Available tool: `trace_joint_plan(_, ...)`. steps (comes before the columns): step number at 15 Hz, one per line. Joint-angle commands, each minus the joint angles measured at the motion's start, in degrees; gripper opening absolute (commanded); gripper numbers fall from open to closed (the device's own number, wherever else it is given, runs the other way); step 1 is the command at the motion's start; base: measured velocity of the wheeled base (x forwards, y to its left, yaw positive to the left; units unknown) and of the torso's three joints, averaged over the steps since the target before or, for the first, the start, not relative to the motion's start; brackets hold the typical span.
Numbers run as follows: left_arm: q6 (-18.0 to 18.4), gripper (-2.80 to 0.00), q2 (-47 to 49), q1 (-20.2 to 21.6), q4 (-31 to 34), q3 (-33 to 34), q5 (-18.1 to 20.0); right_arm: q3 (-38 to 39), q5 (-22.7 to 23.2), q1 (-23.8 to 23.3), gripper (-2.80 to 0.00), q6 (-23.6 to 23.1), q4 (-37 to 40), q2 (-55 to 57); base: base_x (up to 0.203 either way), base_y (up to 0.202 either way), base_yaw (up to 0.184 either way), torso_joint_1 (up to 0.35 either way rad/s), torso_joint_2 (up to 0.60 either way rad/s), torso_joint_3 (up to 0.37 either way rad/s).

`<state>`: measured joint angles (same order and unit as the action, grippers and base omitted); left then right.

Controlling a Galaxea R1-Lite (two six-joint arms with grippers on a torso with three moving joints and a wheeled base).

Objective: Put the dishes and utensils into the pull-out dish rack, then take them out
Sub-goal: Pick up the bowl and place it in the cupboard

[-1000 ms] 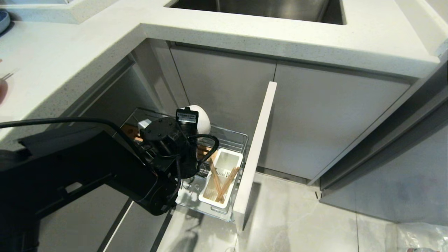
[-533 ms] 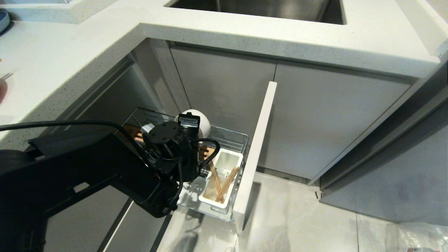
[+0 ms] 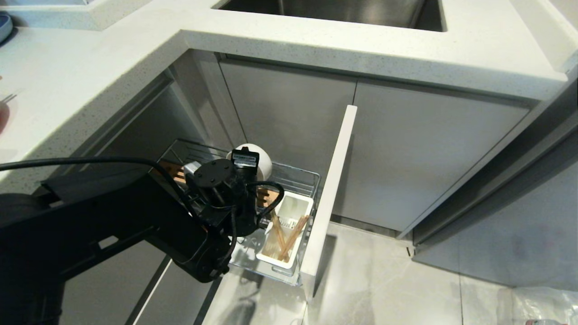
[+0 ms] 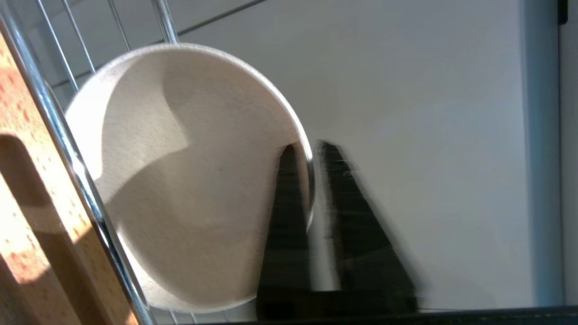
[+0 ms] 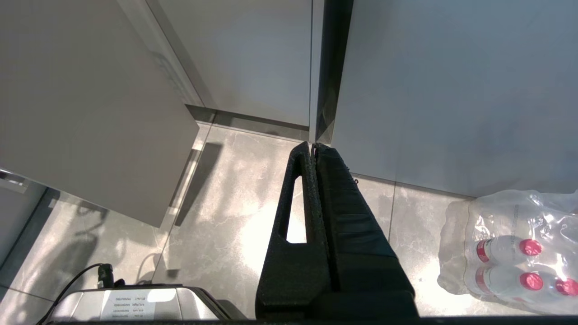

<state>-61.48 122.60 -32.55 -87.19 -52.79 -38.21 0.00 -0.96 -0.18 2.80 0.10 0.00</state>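
Left gripper (image 4: 311, 149) was down inside the pull-out dish rack (image 3: 295, 178), straddling the rim of the off-white bowl (image 4: 189, 171): one finger (image 4: 286, 216) inside the bowl, the other outside it. A thin gap showed between the outer finger and the rim, so the jaws were barely parted; whether they gripped the rim or had let go, I couldn't tell. The bowl stood on edge against the chrome wires, next to the bamboo strip (image 4: 27, 189). Chopsticks (image 3: 284, 234) leaned crossed in the white utensil cup (image 3: 289, 212), beside the pale cabinet front (image 3: 332, 189). Right gripper (image 5: 314, 146) hung over the floor, jaws pressed together, empty, water bottles (image 5: 515, 253) nearby.
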Motion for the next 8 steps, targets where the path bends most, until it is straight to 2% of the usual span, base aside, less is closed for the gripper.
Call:
trace_joint_plan(1,-0.22,0.0,-0.08,-0.06,-0.48,0.23,-0.2,0.09,0.0,0.01,-2.8,0.01,-0.01,0.0,0.0,0.0,0.0,0.0,0.0,0.0)
trace_joint_plan(8,0.26,0.0,-3.35,-0.86,-0.48,3.78,0.35,0.09,0.0,0.01,-2.8,0.01,-0.01,0.0,0.0,0.0,0.0,0.0,0.0,0.0)
